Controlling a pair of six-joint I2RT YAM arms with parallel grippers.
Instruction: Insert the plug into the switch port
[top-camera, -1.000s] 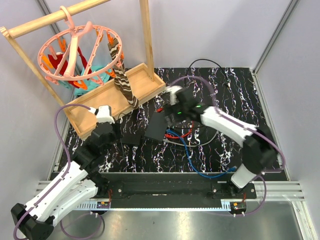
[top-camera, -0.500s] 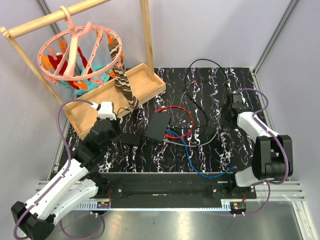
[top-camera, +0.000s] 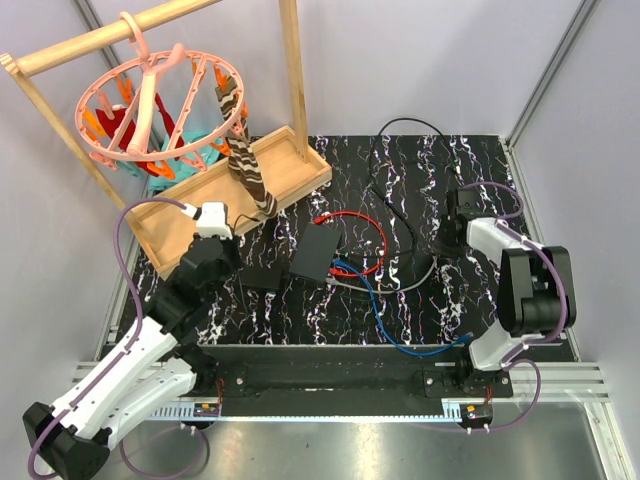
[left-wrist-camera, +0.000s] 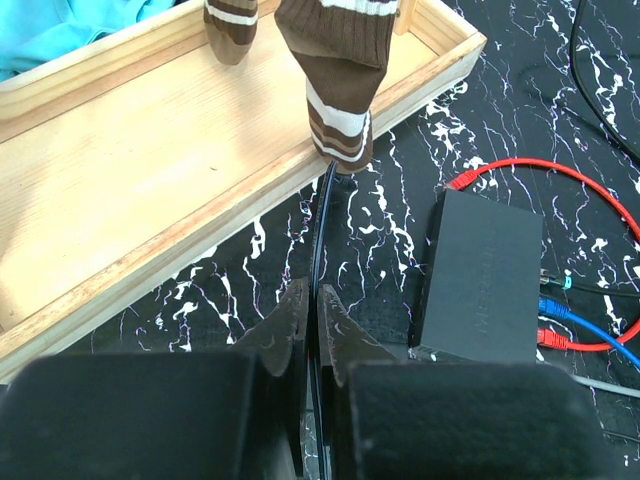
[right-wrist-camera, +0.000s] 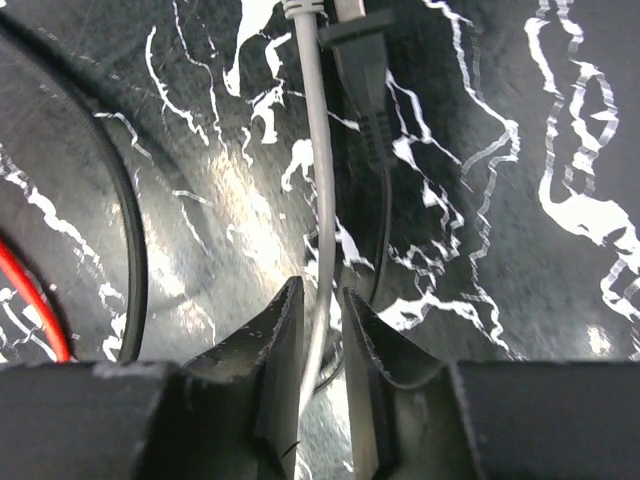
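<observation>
The switch (top-camera: 318, 252) is a flat black box mid-table; in the left wrist view the switch (left-wrist-camera: 482, 275) has blue and red cables plugged into the port edge (left-wrist-camera: 545, 322). My left gripper (left-wrist-camera: 313, 290) is shut on a thin black cord (left-wrist-camera: 322, 215) left of the switch. My right gripper (right-wrist-camera: 322, 292) sits low at the right of the mat, its jaws narrowed around a grey cable (right-wrist-camera: 322, 190) with a small gap left. The grey cable's boot (right-wrist-camera: 300, 10) reaches the top edge; the plug tip is cut off. In the top view the right gripper (top-camera: 447, 240) is far from the switch.
A black adapter block (top-camera: 262, 276) lies beside the switch. A wooden tray (top-camera: 250, 190) and rack with a striped sock (top-camera: 250, 170) stand at the back left. Red (top-camera: 355, 220), blue (top-camera: 380, 310) and black (top-camera: 385, 170) cables loop over the mat. A black power plug (right-wrist-camera: 362, 70) lies next to the grey cable.
My right arm swung from above the switch to the right side of the mat, and its jaws narrowed around the grey cable. The left arm stayed put.
</observation>
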